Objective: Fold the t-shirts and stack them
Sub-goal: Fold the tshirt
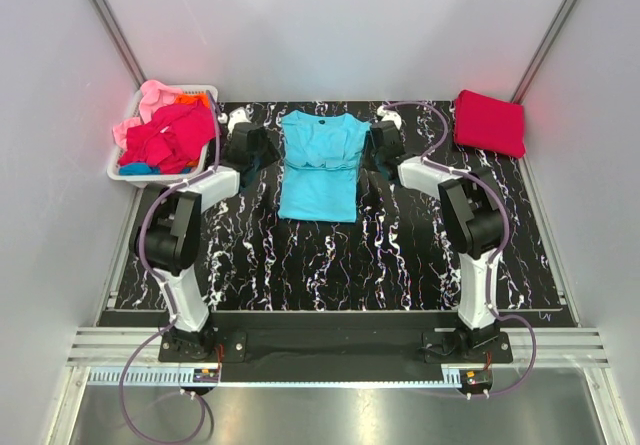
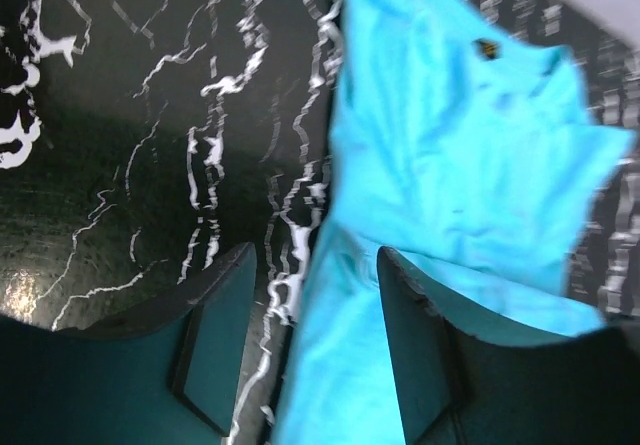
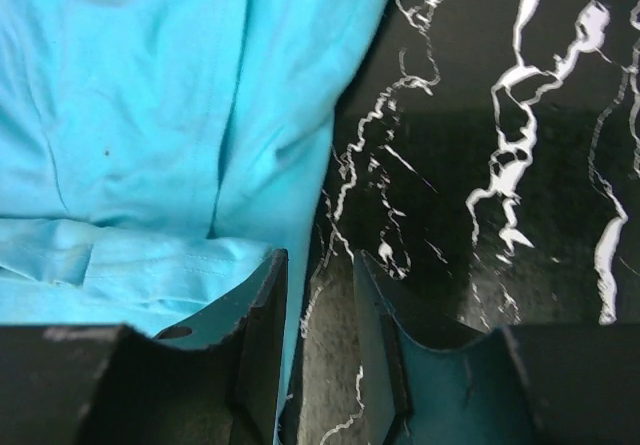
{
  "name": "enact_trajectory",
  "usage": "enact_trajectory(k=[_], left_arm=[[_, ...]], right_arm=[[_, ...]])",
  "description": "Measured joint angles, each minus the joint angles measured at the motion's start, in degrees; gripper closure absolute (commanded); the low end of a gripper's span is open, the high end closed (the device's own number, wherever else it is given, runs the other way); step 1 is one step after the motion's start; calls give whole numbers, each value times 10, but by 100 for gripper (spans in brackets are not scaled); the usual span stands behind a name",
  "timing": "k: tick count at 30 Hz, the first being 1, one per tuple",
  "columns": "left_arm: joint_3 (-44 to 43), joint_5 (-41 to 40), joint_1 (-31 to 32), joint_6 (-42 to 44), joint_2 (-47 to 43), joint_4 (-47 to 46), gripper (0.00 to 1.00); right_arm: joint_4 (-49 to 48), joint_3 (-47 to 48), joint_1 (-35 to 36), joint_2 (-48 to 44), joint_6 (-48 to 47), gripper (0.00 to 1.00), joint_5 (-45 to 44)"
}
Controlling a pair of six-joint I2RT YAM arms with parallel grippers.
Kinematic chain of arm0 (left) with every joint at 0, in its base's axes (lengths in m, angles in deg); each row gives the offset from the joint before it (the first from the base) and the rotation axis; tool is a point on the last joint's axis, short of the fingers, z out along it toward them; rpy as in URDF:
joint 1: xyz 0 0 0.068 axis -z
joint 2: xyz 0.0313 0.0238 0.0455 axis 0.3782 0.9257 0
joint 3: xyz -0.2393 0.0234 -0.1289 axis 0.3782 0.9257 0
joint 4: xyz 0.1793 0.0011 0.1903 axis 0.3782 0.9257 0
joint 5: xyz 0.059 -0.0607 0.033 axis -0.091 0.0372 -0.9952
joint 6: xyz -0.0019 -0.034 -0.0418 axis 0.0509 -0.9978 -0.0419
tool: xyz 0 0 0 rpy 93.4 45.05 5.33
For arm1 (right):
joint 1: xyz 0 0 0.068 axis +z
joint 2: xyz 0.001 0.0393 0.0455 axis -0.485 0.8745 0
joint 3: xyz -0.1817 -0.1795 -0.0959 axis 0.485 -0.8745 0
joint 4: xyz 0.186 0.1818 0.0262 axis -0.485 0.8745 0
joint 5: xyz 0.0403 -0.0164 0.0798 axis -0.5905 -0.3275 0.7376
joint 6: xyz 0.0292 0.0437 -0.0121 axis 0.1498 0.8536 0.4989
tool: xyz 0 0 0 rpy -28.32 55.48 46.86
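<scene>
Your table (image 1: 330, 265) is black marble with white veins. The cyan shirt (image 1: 320, 165) lies flat on its far middle, collar at the far side, with a crease across its middle. A red shirt (image 1: 490, 122) sits folded at the far right corner, well apart from the cyan one. At the far left edge the basket (image 1: 160, 178) holds a heap (image 1: 165, 137) of pink, red, orange and blue cloth. Your left gripper (image 2: 315, 345) is at the cyan shirt's left edge, fingers part open, the cloth's edge lying loose in the gap. Your right gripper (image 3: 315, 355) is at the right edge, fingers apart by a narrower gap, with the cloth's edge beside its left finger.
</scene>
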Motion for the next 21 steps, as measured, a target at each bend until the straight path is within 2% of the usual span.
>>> enact_trajectory(k=[4,8,9,11,12,14,18,21], left_arm=[[7,20,0,-17,-39,-5,46],[2,45,0,-33,-52,38,55],[2,51,1,-37,-52,52,63],[2,59,2,-44,-52,81,74],[2,62,2,-48,-52,98,86],[-7,66,3,-54,-50,136,98],[-43,79,7,-60,-34,179,100],[-77,90,12,-64,-11,195,100]], right_arm=[[4,0,-2,-8,10,60,-5],[21,-2,-3,-20,17,61,22],[28,-4,-3,-25,18,62,30],[40,-5,-3,-32,20,64,46],[45,-5,-3,-34,20,66,55],[57,-5,-3,-36,22,70,74],[75,-5,0,-36,22,83,103],[91,-1,6,-35,22,88,118]])
